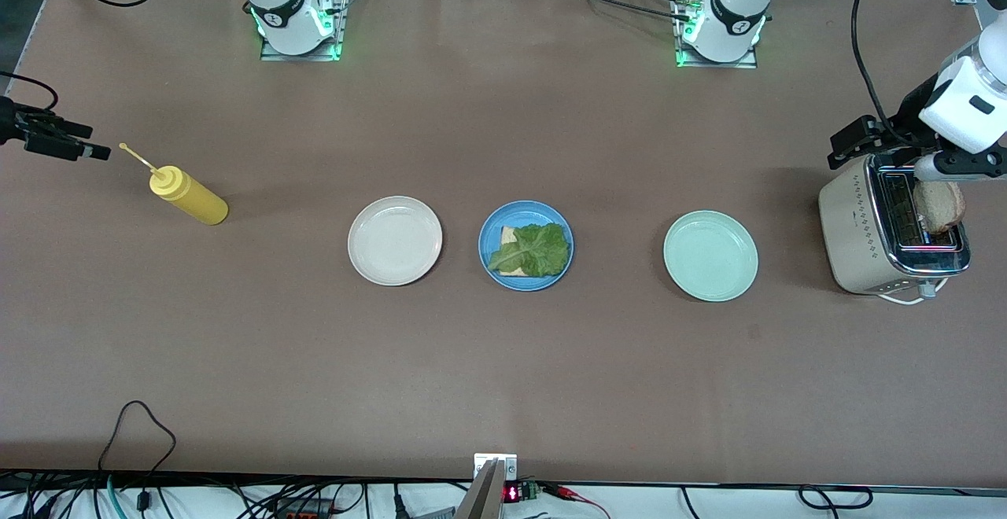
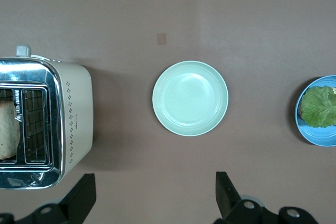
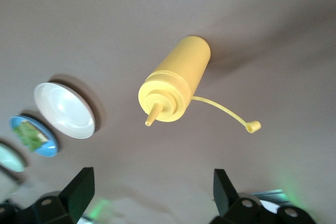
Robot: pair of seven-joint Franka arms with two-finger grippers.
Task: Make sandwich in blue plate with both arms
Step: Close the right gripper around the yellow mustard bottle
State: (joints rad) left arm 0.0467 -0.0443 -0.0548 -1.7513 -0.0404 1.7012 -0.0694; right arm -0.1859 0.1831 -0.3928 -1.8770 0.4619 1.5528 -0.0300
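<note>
The blue plate (image 1: 485, 255) sits mid-table between two other plates. On it lies one bread slice (image 1: 509, 234) with a ruffled green lettuce leaf (image 1: 536, 250) on top. A second bread slice (image 1: 939, 204) stands in a slot of the toaster (image 1: 857, 236). My left gripper (image 1: 853, 141) hangs open and empty above the table by the toaster. Its wrist view shows the gripper (image 2: 153, 177), the toaster (image 2: 73, 114), the bread (image 2: 8, 129) and the blue plate (image 2: 311, 132). My right gripper (image 1: 79, 148) is open and empty near the yellow bottle; it also shows in its wrist view (image 3: 152, 172).
A cream-white plate (image 1: 395, 240) lies beside the blue plate toward the right arm's end. A mint-green plate (image 1: 710, 255) lies toward the left arm's end. A yellow squeeze bottle (image 1: 189, 195) stands upright with its cap off. The toaster's cable runs near the mint plate's end.
</note>
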